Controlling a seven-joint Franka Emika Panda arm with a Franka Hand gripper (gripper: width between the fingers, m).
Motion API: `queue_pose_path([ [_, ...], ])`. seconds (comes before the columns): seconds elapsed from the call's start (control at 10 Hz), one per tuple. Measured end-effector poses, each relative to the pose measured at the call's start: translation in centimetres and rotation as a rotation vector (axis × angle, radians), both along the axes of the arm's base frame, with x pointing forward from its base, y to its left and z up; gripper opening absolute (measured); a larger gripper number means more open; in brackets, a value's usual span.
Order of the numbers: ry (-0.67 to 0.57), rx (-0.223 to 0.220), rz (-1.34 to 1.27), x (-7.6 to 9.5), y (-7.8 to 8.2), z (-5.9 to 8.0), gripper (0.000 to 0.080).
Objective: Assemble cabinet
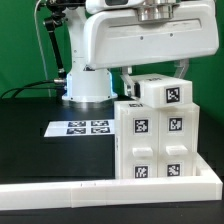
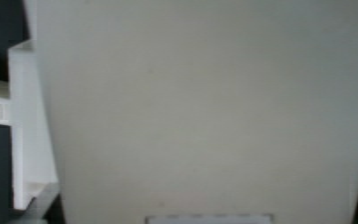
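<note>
The cabinet (image 1: 160, 140) is a white blocky box at the exterior view's right front. It stands against the white rail (image 1: 60, 190) along the table's front edge. Its front shows several black-and-white tags. A smaller white piece (image 1: 165, 92) with a tag sits on top. The arm's big white link hangs right over it. My gripper shows under that link, its fingers at the smaller piece on top. In the wrist view the plain white top of the smaller piece fills almost the whole picture, very close. My fingers show at the bottom corners there.
The marker board (image 1: 80, 127) lies flat on the black table at the exterior view's left of the cabinet. The robot base (image 1: 88, 85) stands behind it. A white ledge of another part (image 2: 2, 100) shows at the wrist view's edge.
</note>
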State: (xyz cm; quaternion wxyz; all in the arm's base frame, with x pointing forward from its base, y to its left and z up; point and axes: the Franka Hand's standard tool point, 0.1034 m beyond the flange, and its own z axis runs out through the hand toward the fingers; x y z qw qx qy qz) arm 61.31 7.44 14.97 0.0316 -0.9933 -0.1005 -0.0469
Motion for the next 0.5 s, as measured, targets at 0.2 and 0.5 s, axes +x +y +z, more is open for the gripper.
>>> queue_pose_path([
  [0.2, -0.016, -0.001, -0.001, 0.01, 0.01, -0.23, 0.0546],
  [0.5, -0.016, -0.001, -0.001, 0.01, 0.01, -0.23, 0.0546],
])
